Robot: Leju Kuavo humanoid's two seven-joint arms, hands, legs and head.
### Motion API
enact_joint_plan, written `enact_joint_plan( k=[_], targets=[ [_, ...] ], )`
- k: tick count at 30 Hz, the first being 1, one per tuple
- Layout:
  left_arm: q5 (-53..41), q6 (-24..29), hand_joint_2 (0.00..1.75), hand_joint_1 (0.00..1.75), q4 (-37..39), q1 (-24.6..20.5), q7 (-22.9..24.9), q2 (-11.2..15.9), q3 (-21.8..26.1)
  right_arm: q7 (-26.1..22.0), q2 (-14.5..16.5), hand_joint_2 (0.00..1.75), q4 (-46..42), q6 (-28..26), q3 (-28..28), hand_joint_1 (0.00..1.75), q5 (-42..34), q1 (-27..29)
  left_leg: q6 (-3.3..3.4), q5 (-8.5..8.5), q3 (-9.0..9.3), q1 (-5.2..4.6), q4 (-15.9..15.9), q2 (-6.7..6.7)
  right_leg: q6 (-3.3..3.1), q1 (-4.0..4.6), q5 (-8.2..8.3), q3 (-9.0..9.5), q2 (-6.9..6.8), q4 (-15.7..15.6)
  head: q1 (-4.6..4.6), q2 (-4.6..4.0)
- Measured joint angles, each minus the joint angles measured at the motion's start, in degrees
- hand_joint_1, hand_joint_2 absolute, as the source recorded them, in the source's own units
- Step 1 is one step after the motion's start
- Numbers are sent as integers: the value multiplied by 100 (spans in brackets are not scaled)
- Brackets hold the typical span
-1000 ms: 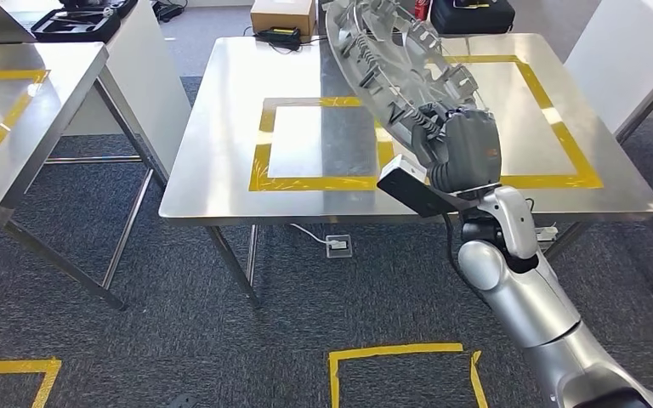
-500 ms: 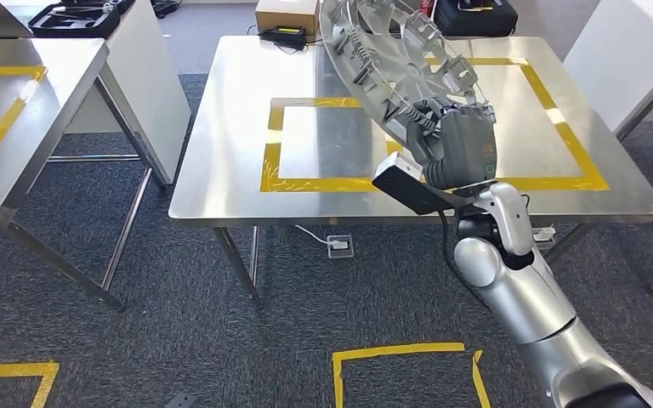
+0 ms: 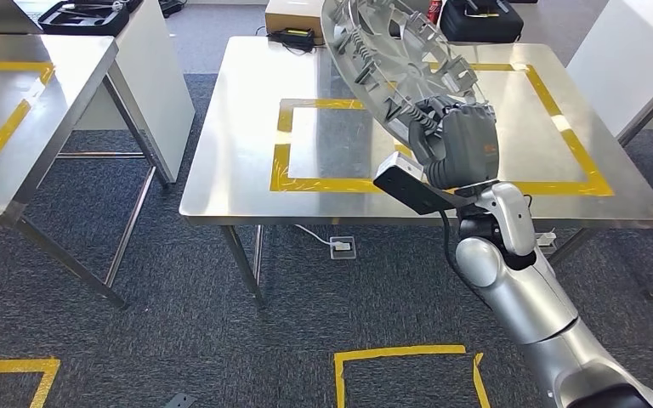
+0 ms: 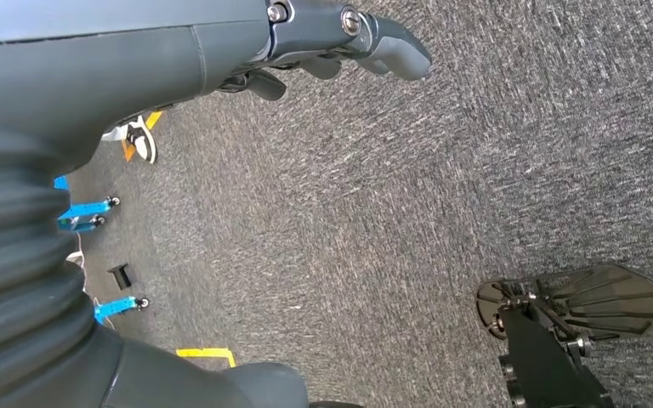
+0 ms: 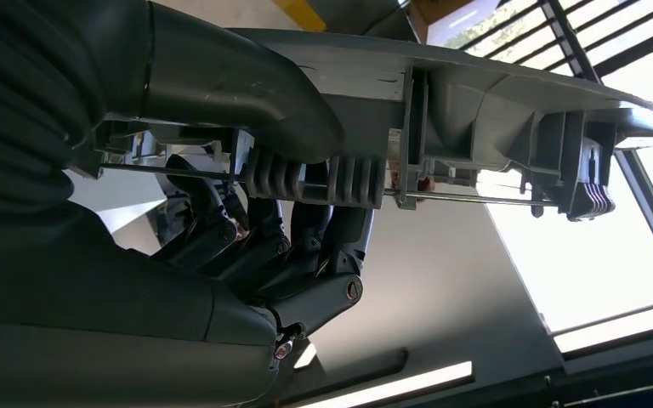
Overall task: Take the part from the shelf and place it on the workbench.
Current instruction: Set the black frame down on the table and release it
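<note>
The right hand (image 3: 462, 146) is clamped on the lower rim of the part (image 3: 395, 55), a large grey round cover with spokes and ribs; in the right wrist view the thumb (image 5: 247, 81) lies over one face of the rim and the darker fingers (image 5: 306, 255) curl up against the other face, beside a row of ribs and a thin metal rod. The part is held tilted on edge in the air above the bench (image 3: 238, 183), its upper edge reaching past the bench's far side and its lower rim, with the hand, over the near half of the bench. On the bench top are two squares of yellow tape: a smaller one (image 3: 282, 157) left of the hand and a larger one (image 3: 571, 140) right of it, the hand over the strip where they meet. Bare steel lies inside both squares. At the bench's far edge sit a cardboard box (image 3: 293, 14) and a black case (image 3: 480, 20). A second bench (image 3: 25, 102) stands well apart to the left, with carpet between. The left hand (image 4: 332, 38) hangs over the carpet with its fingers apart, holding nothing.
</note>
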Motion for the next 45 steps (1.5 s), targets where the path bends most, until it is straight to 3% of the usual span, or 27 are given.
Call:
enact_joint_plan(
  k=[15, 20, 22, 24, 25, 26, 27, 28, 30, 32, 36, 38, 40, 41, 42, 44, 45],
  targets=[
    [-10, 0, 175, 0, -1, -2, -5, -2, 1, 58, 0, 175, -48, 14, -3, 175, 19, 13, -7, 9, 1, 3, -1, 5, 3, 3, 2, -8, 2, 14, 0, 0],
    [-45, 0, 175, 0, -5, -1, -7, 13, 2, 50, 5, 175, -64, 58, -21, 175, 24, 5, 127, 24, 70, -24, -115, 22, 101, -35, -13, 1, -2, -6, 6, 0],
    [-52, 0, 175, 0, -8, -6, -15, 8, 2, 35, 7, 175, -69, 66, -36, 175, 22, 0, 180, 61, 139, -6, -209, 42, 74, -25, -250, -218, 1, 446, 22, 0],
    [-55, 0, 175, 0, -9, -16, -21, 8, 2, 20, 9, 175, -68, 68, -39, 175, 22, 4, 204, 49, 149, -23, -210, 58, 48, 1, -579, -638, 8, 1235, 31, 0],
    [-55, 0, 175, 0, -10, -17, -22, 10, 3, 22, 9, 175, -67, 69, -39, 175, 22, 14, 203, 35, 150, -30, -198, 60, 43, 10, -645, -807, 10, 1524, 33, 0],
    [-56, 0, 175, 0, -10, -17, -22, 11, 3, 26, 9, 175, -64, 71, -39, 175, 22, 22, 194, 18, 151, -33, -181, 57, 40, 10, -599, -884, 9, 1615, 34, 0],
    [-56, 0, 175, 0, -10, -16, -22, 11, 4, 32, 9, 175, -60, 74, -39, 175, 22, 25, 176, -7, 151, -31, -152, 50, 34, 6, -446, -846, 7, 1474, 36, 0],
    [-57, 0, 175, 0, -10, -16, -22, 8, 4, 35, 9, 175, -56, 77, -39, 175, 22, 21, 150, -40, 152, -26, -111, 42, 29, 0, -230, -713, 3, 1149, 38, 0],
    [-57, 0, 175, 0, -11, -18, -22, 3, 4, 21, 11, 175, -50, 78, -39, 175, 22, 0, 67, -123, 133, -34, -9, 27, -1, 8, 22, -410, -2, 496, 40, 0],
    [-60, 0, 175, 0, -14, -19, -23, 2, 4, -6, 14, 175, -48, 70, -39, 175, 23, -1, -17, -173, 117, -48, 44, 23, -67, 36, 8, -297, 3, 278, 34, 0],
    [-65, 0, 175, 0, -22, -20, -23, -2, 4, -15, 16, 175, -46, 63, -42, 175, 22, 25, -153, -267, 78, -26, 150, 36, -225, 23, -5, -243, 12, 236, 18, 0],
    [-67, 2, 175, 0, -25, -22, -24, -2, 4, -17, 22, 175, -46, 62, -44, 175, 22, 33, -209, -501, -207, -16, 713, 53, -283, 10, -33, -189, 10, 218, -1, 0],
    [-69, 4, 175, 0, -25, -13, -23, 2, 4, -21, 29, 175, -46, 61, -44, 175, 22, 47, -239, -682, -629, -10, 1404, 59, -310, 9, -76, -146, 14, 219, -9, 0],
    [-70, 4, 175, 0, -25, -7, -22, 2, 4, -21, 30, 175, -46, 62, -44, 175, 22, 56, -242, -634, -748, -7, 1530, 60, -310, 8, -103, -116, 18, 219, -8, 0],
    [-70, 4, 175, 0, -25, -2, -22, 2, 4, -21, 31, 175, -46, 62, -44, 175, 22, 64, -238, -482, -762, -4, 1447, 61, -301, 6, -135, -75, 23, 219, -9, 0],
    [-70, 4, 175, 0, -25, 1, -23, 5, 4, -21, 33, 175, -46, 63, -44, 175, 20, 73, -218, -26, -513, -1, 776, 63, -262, -4, -213, 27, 28, 217, -7, 0],
    [-70, 4, 175, 0, -25, -1, -23, 6, 4, -26, 34, 175, -45, 63, -44, 175, 19, 70, -200, 114, -348, -13, 428, 61, -229, 2, -250, 66, 33, 219, -13, 0]
  ],
)
